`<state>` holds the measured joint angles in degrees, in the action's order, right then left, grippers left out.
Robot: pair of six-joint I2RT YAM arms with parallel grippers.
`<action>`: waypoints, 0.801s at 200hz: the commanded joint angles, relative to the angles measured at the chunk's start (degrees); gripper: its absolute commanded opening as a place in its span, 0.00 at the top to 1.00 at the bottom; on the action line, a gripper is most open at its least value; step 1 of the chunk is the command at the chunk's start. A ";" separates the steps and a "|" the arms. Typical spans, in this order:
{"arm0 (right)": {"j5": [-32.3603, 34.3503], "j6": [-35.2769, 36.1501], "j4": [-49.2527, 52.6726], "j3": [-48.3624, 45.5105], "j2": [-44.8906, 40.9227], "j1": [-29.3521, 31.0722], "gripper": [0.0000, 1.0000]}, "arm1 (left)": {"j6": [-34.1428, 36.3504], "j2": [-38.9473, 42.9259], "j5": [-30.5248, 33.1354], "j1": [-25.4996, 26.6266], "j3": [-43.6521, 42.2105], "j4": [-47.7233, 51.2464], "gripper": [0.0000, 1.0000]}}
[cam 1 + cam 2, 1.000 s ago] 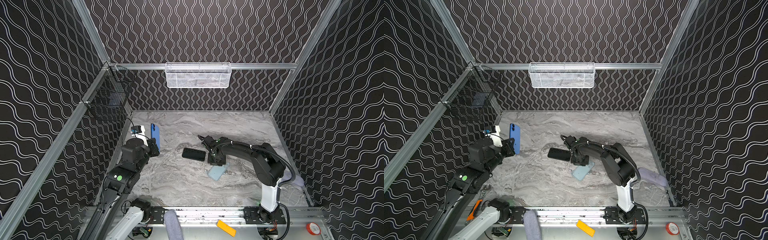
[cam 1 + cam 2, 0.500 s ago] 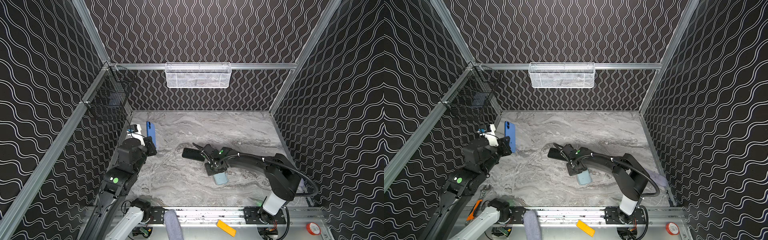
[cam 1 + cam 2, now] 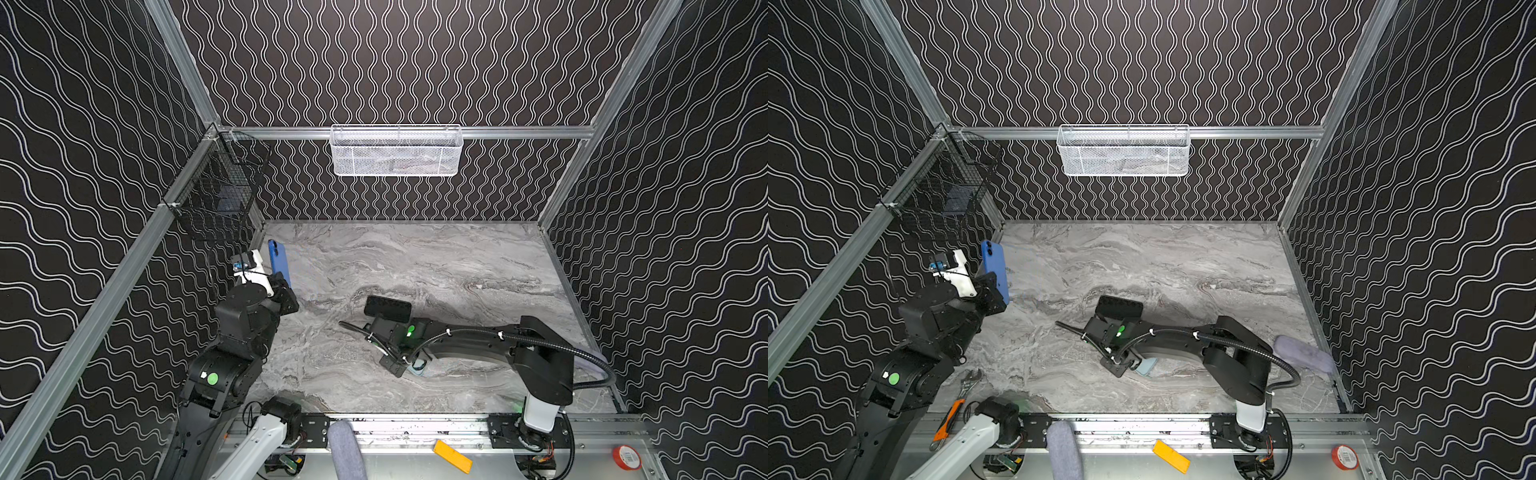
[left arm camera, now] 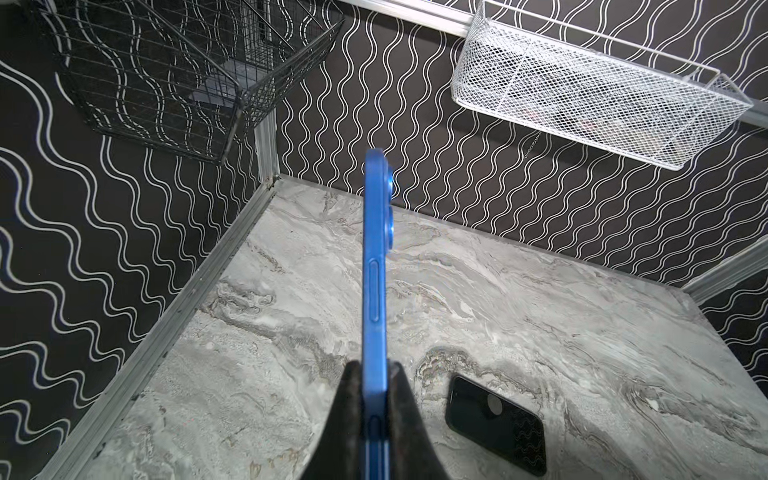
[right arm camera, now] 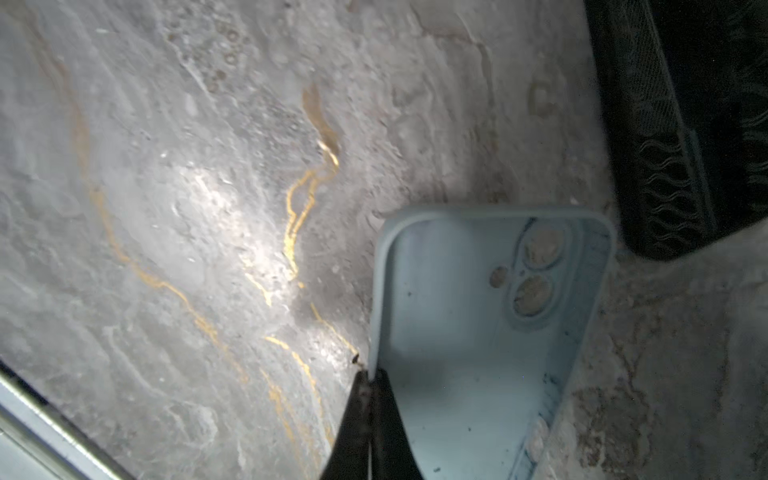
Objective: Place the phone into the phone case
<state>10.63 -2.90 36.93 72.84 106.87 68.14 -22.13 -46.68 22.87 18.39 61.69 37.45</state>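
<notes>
1. Left gripper [image 4: 375,376] clamps the blue phone [image 4: 375,266] by its lower end, upright at far left.
2. Right gripper [image 5: 370,380] pinches 1 wall of the pale phone case [image 5: 469,328], near centre.
3. Risk: that thin pinch may let the soft case fold or slip, and the phone could pivot.
4. A black phone [image 3: 387,308] lies just beyond the case, crowding it.

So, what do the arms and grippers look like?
The left arm and right arm are black, round-jointed, each with a green dot and a white base link. A black cable is tied along the right arm. The left gripper and right gripper have black tapered fingers; the left has a white mount.
</notes>
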 commanded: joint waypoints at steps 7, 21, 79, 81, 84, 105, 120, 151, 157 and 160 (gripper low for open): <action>3.83 7.16 0.28 2.40 4.36 1.19 1.00 | 0.43 -0.32 -0.48 -0.02 0.88 -2.05 1.00; 5.23 8.38 0.08 3.30 5.80 1.72 1.00 | -0.02 -0.59 -1.30 -0.03 0.80 -2.27 1.00; 6.20 11.71 -3.30 6.05 7.69 2.99 1.00 | -1.86 -1.96 -5.12 -0.02 0.89 -2.80 1.00; 6.34 11.80 -3.27 6.10 7.68 3.10 1.00 | -1.86 -1.98 -5.30 -0.02 0.93 -2.86 1.00; 6.42 11.90 -3.34 6.17 7.62 3.26 1.00 | -1.93 -2.17 -5.56 -0.02 1.05 -2.83 1.00; 7.01 12.30 -4.49 5.12 5.94 3.90 0.89 | -2.38 -2.97 -6.80 -0.02 1.63 -2.99 1.00; 8.59 11.55 -5.28 3.21 2.56 4.27 0.80 | -2.65 -3.45 -8.09 -0.02 2.08 -3.25 1.00; 12.02 8.77 -10.84 -4.46 -10.48 4.18 0.57 | -2.70 -3.41 -12.40 -0.02 1.60 -5.09 1.00; 12.66 8.26 -11.84 -5.93 -13.33 3.98 0.55 | -2.36 -3.43 -13.62 -0.02 1.44 -5.60 1.00; 12.89 7.94 -12.26 -6.70 -14.55 3.95 0.54 | -2.31 -3.48 -14.09 -0.02 1.45 -5.77 1.00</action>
<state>19.64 7.86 30.26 70.48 100.12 72.31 -23.90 -49.93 13.78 18.39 63.09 36.95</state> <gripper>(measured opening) 0.421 0.107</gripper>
